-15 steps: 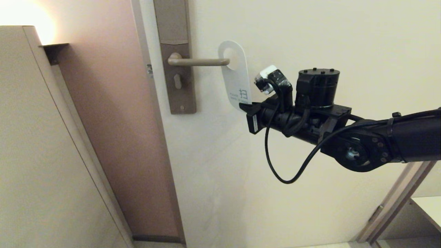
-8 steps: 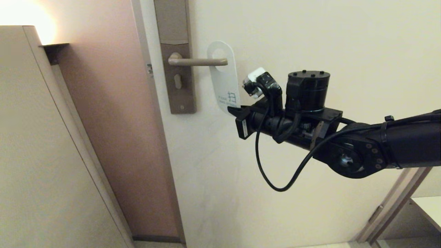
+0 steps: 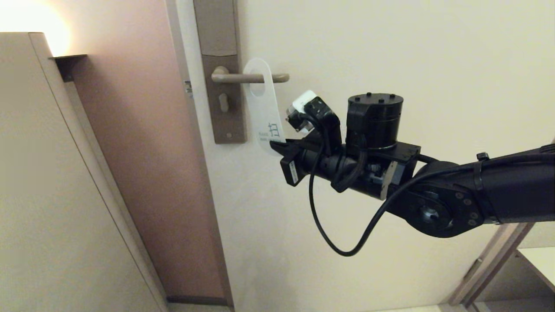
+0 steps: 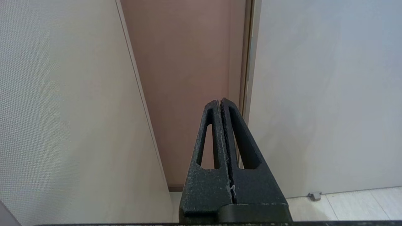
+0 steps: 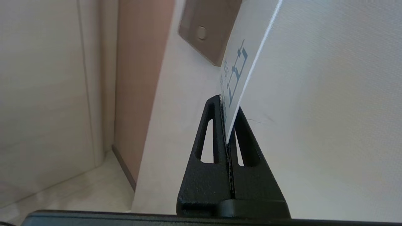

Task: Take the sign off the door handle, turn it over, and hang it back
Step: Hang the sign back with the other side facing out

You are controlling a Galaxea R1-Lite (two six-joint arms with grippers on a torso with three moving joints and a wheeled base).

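Observation:
The sign (image 3: pixel 262 110), white side with teal print toward me, hangs with its oval hole around the door handle (image 3: pixel 234 78), about midway along the lever. My right gripper (image 3: pixel 277 147) is shut on the sign's lower end, just right of the brownish plate (image 3: pixel 223 86). In the right wrist view the sign (image 5: pixel 238 59) stands edge-on, clamped between the jaws of the right gripper (image 5: pixel 227 105). My left gripper (image 4: pixel 220 102) is shut and empty, pointing at the door edge low down; it does not show in the head view.
The cream door (image 3: pixel 390 52) fills the right side. A pinkish wall (image 3: pixel 143 151) and a beige panel (image 3: pixel 43 195) stand at the left. A wooden frame edge (image 3: pixel 494 264) shows at the lower right. A small doorstop (image 4: pixel 315 196) sits on the floor.
My right gripper has moved left with the sign. The sign's hole has slid from the lever's tip along the lever toward the plate.

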